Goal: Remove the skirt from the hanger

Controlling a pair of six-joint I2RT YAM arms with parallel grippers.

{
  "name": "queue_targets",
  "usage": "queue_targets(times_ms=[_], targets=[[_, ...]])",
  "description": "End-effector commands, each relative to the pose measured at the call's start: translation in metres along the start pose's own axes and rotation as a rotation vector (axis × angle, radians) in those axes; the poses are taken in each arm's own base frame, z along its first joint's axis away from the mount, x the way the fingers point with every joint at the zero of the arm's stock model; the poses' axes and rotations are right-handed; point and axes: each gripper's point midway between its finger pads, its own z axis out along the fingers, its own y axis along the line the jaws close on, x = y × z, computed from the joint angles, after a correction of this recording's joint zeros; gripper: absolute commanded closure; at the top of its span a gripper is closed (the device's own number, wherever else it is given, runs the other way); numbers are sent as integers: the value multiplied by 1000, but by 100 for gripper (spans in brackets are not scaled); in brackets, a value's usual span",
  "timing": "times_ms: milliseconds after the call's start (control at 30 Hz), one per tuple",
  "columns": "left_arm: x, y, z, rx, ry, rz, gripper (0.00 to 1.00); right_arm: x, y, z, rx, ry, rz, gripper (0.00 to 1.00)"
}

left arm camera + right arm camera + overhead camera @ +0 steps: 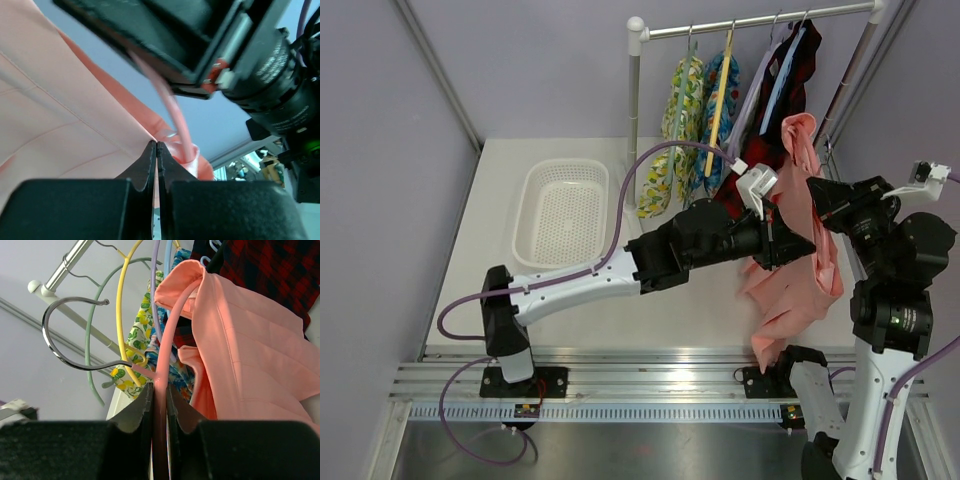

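The salmon-pink skirt hangs off the rack, between my two arms, its lower folds drooping toward the table's near edge. My left gripper is shut on an edge of the skirt, its fingertips pressed together beside the thin pink hanger. My right gripper is shut on the hanger's bar just under its grey metal hook, which is free of the rail. One end of the skirt is still draped over the hanger's arm.
A white basket lies at the left of the table. The rack rail at the back holds floral garments, a yellow hanger and a red-and-black plaid garment, close behind the skirt.
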Motion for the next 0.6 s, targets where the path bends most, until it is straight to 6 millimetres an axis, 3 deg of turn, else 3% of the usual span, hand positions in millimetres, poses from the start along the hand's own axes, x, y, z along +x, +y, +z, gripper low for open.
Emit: queue_targets(times_ms=[0, 33, 133, 167, 200, 233, 300, 333, 367, 400, 467, 500, 533, 567], targets=[[-52, -78, -14, 138, -113, 43, 100, -26, 12, 2, -68, -150, -40, 100], [-65, -96, -14, 168, -126, 39, 100, -26, 10, 1, -62, -164, -32, 100], [-54, -110, 4, 196, -78, 28, 100, -20, -2, 4, -42, -179, -24, 100], [-73, -133, -1, 236, -112, 35, 100, -21, -7, 4, -23, -193, -24, 100], [-67, -133, 9, 238, -100, 42, 100, -19, -12, 5, -12, -195, -26, 100], [-75, -152, 3, 267, -107, 44, 100, -20, -15, 5, 0, -204, -40, 100], [-65, -163, 1, 292, -79, 39, 100, -23, -19, 9, 19, -210, -55, 100], [-63, -167, -3, 295, -75, 42, 100, -26, -20, 10, 25, -218, -66, 100], [-40, -154, 1, 260, -24, 40, 100, -30, -18, 12, 29, -225, -74, 100], [-30, -153, 0, 240, -16, 45, 100, -38, -14, 13, 30, -238, -83, 100], [-23, -147, -14, 182, -17, 51, 100, -48, -9, 12, 28, -261, -102, 100], [1, -112, -11, 60, 1, 64, 85, -57, 0, 9, 15, -283, -112, 100], [7, -104, -14, 25, -6, 73, 67, -61, 1, 12, 15, -283, -110, 100], [-1, -100, -26, -9, -32, 80, 50, -64, 5, 13, 8, -283, -111, 100]])
